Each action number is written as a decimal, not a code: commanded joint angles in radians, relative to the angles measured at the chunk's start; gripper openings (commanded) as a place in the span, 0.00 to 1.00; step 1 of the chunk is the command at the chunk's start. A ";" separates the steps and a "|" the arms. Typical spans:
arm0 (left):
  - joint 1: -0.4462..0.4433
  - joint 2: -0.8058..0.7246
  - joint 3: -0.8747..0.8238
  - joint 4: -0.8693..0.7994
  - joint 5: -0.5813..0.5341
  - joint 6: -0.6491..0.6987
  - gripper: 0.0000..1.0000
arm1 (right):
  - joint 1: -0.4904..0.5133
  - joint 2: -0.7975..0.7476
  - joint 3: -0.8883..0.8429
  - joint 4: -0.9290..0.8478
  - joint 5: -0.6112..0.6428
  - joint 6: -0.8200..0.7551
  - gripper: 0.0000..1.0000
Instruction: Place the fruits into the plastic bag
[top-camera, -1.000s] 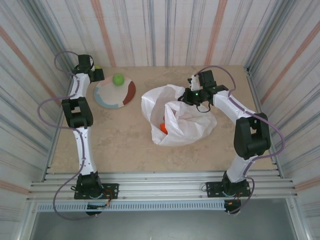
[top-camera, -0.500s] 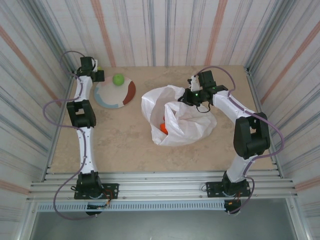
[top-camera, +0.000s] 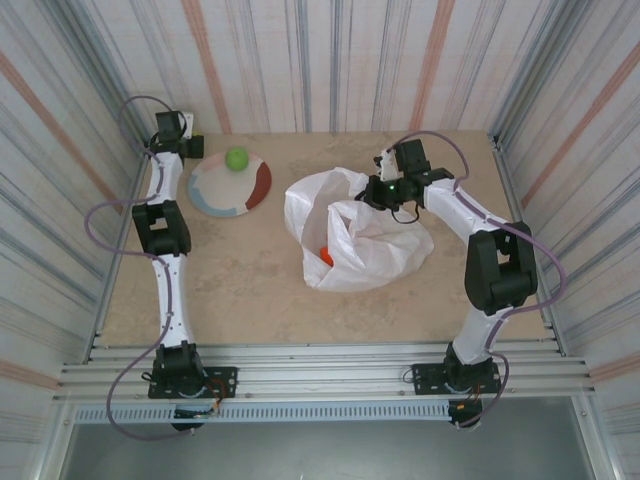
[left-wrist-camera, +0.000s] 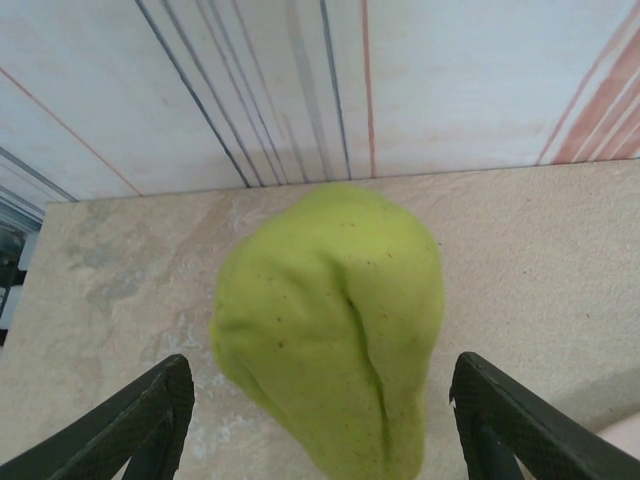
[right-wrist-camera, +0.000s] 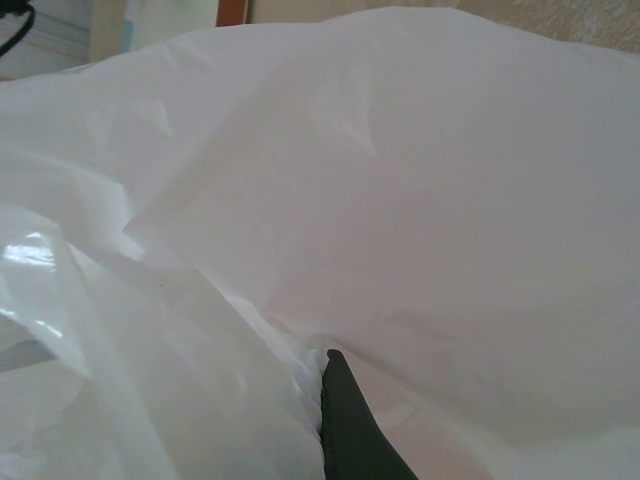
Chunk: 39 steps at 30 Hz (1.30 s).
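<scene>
Beige marbled table (top-camera: 250, 280) bounded by striped walls, round multicoloured plate (top-camera: 215, 195) lay at its far left, crinkled white plastic bag (top-camera: 380, 250) sprawled right of centre, close beside the plate, yellow-green fruit (left-wrist-camera: 330, 330) sat near the far edge.

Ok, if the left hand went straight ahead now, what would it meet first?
The yellow-green fruit, between the left hand's open fingers and apparently very close, though depth is unclear.
</scene>
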 joint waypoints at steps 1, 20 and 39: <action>0.015 0.031 0.037 0.036 0.042 0.049 0.72 | 0.007 0.020 0.036 -0.029 0.017 0.007 0.00; 0.045 0.085 0.142 -0.024 0.214 0.088 0.72 | 0.016 0.099 0.126 -0.056 0.013 0.005 0.00; 0.045 0.091 0.167 -0.090 0.256 0.124 0.66 | 0.007 0.120 0.147 -0.061 0.005 -0.002 0.00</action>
